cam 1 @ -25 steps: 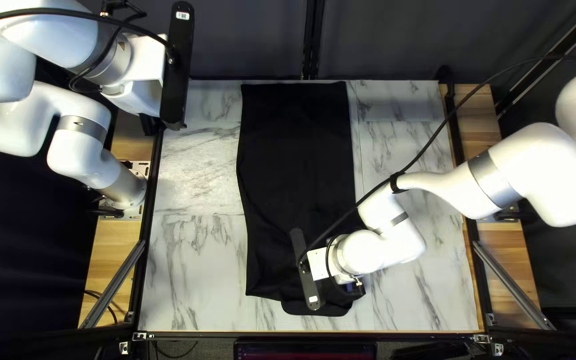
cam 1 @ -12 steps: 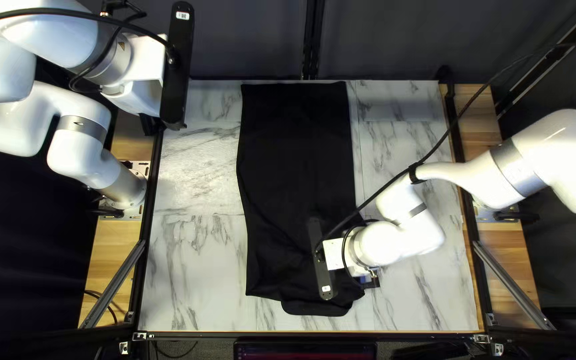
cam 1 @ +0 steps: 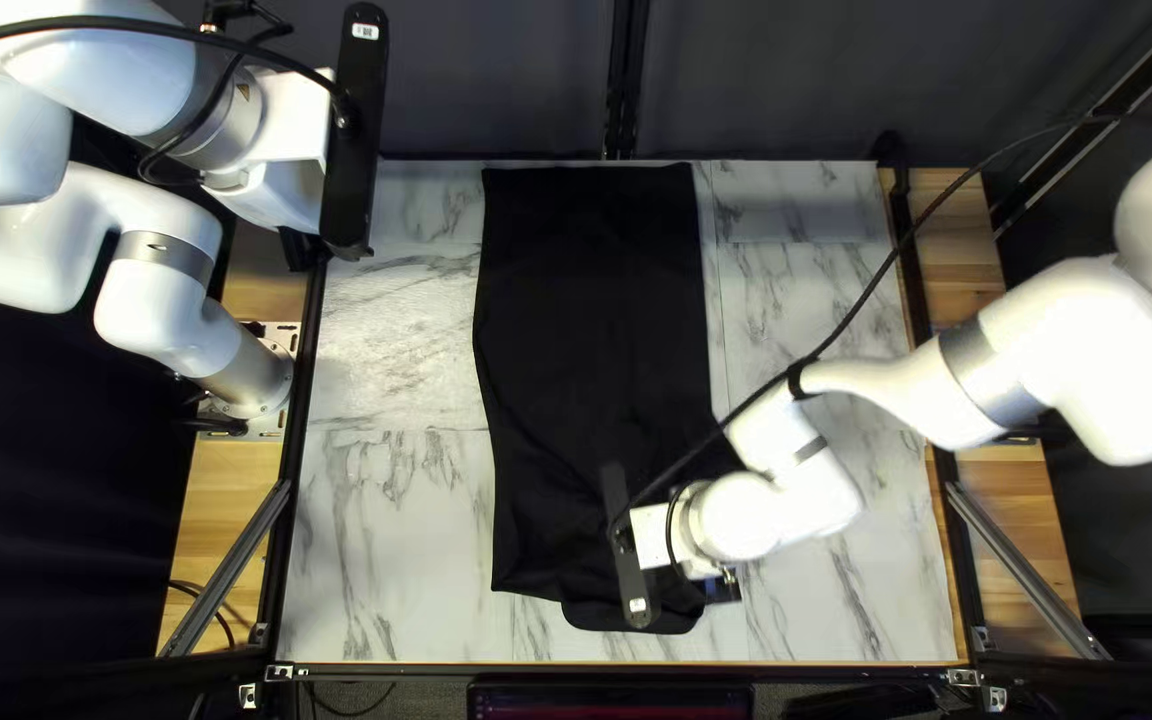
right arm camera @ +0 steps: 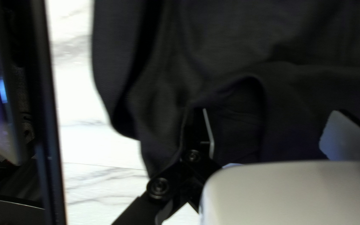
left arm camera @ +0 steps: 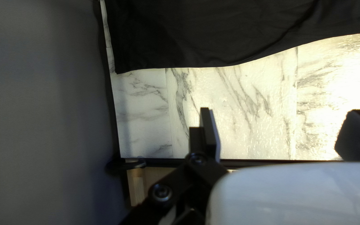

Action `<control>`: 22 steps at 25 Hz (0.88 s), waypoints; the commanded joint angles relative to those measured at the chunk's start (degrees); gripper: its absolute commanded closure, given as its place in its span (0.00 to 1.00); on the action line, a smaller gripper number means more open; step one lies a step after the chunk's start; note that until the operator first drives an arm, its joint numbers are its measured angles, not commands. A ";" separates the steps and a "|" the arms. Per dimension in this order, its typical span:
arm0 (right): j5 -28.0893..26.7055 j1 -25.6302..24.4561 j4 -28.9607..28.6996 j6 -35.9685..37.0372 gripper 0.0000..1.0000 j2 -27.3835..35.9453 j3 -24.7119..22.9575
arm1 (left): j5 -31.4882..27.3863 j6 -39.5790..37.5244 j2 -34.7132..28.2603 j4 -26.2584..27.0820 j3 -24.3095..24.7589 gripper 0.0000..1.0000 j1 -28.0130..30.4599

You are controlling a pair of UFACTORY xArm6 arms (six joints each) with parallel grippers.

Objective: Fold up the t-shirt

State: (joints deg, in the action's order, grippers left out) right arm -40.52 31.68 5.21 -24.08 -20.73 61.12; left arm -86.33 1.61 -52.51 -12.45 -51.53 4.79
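T-shirt [cam 1: 590,334], black, lies lengthwise on the marbled table [cam 1: 390,534], in the middle of the top left view. One end is by the far edge, before the dark curtain [cam 1: 763,80]; the other, with a rounded piece narrower than the rest, is near the near edge. I note the far part nearly smooth, with a gently wavy side facing my left arm [cam 1: 63,254].

My left gripper [cam 1: 296,250] is raised over the table's left side, towards the far corner, apart from the garment. In its own wrist view the left gripper [left arm camera: 281,121] is open, fingers wide apart; marbled surface shows between them, and the T-shirt's long side runs ahead.

My right arm [cam 1: 1070,340] reaches in from the right, and its gripper, the right gripper [cam 1: 723,584], is at the near end of the T-shirt. The right wrist view finds the right gripper [right arm camera: 271,121] open also, fingers well apart with dark cloth between them. A raised, curved edge of cloth passes close around one finger [right arm camera: 208,133]; whether they touch I cannot tell. Loose folds stand beside that finger. A black cable [cam 1: 870,300] from the right arm crosses above the T-shirt's side.
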 commanded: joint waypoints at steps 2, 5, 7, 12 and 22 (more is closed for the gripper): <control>-2.66 0.55 1.05 -2.40 0.00 2.83 -0.64 | 0.00 0.00 0.00 0.00 0.00 0.00 0.00; -4.25 -0.12 2.26 -3.14 0.00 4.40 -0.92 | 0.00 0.00 0.00 0.00 0.00 0.00 0.00; -4.93 -0.89 3.01 -3.45 0.00 4.77 -1.25 | 0.00 0.00 0.00 0.00 0.00 0.00 0.00; -4.00 -2.30 4.06 -3.09 0.00 5.16 -3.01 | 0.00 0.00 0.00 0.00 0.00 0.00 0.00; -4.00 -2.30 4.06 -3.09 0.00 5.16 -3.01 | 0.00 0.00 0.00 0.00 0.00 0.00 0.00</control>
State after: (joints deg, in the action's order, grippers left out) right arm -44.51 29.37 9.27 -27.17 -15.56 58.12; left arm -86.33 1.61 -52.51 -12.45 -51.53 4.79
